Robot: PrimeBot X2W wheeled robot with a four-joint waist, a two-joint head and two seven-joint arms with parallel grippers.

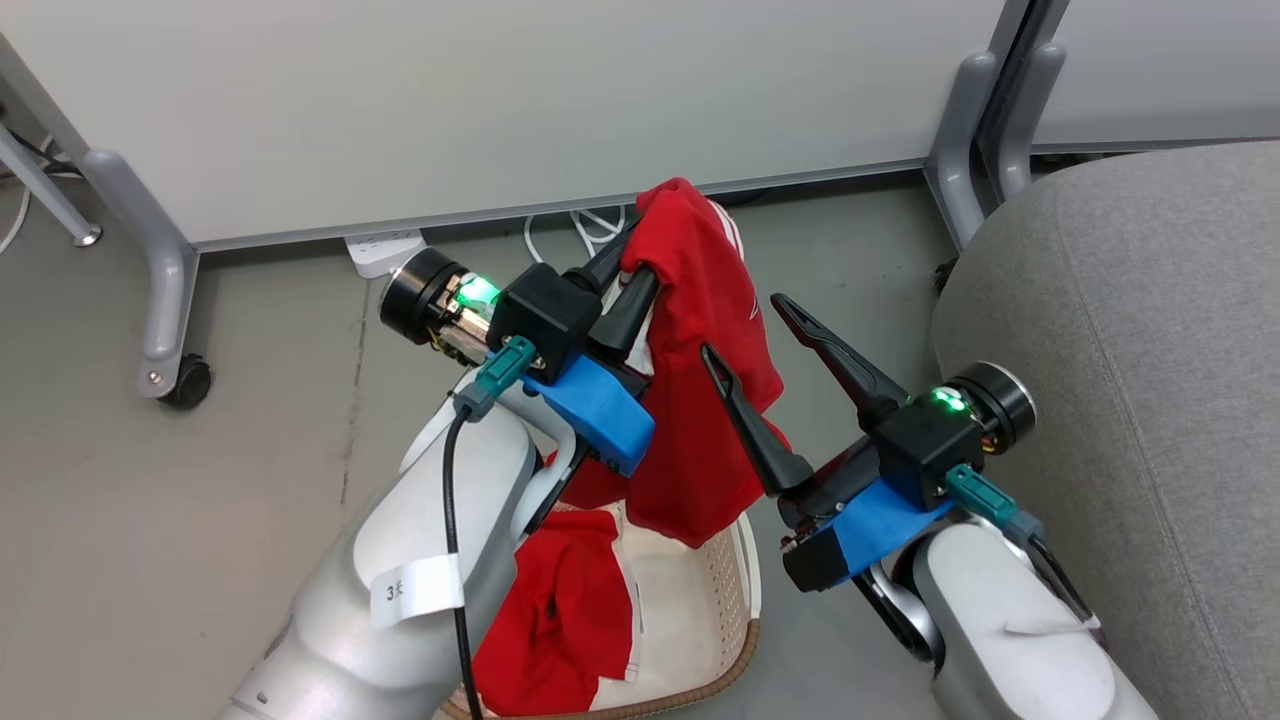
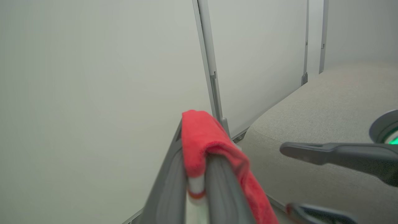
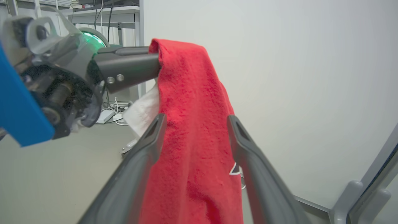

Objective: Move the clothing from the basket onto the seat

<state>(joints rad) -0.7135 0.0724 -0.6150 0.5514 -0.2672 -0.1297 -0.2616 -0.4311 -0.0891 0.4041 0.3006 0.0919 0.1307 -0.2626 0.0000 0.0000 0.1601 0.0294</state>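
My left gripper [image 1: 628, 262] is shut on the top edge of one piece of red clothing [image 1: 705, 400], which hangs down over the basket [image 1: 745, 640]. In the left wrist view the red fabric [image 2: 202, 137] folds over my left gripper [image 2: 196, 155]. A second red piece [image 1: 560, 620] lies inside the basket. My right gripper [image 1: 745, 325] stands open just right of the hanging cloth. In the right wrist view the cloth [image 3: 192, 77] hangs in line with the gap of my right gripper [image 3: 194, 121]; I cannot tell whether it touches. The grey seat [image 1: 1130, 350] lies to the right.
White partition panels [image 1: 500, 100] with grey feet and a caster [image 1: 185, 382] stand behind the basket. A power strip [image 1: 385, 250] and white cables lie on the floor at their base. Grey floor spreads to the left.
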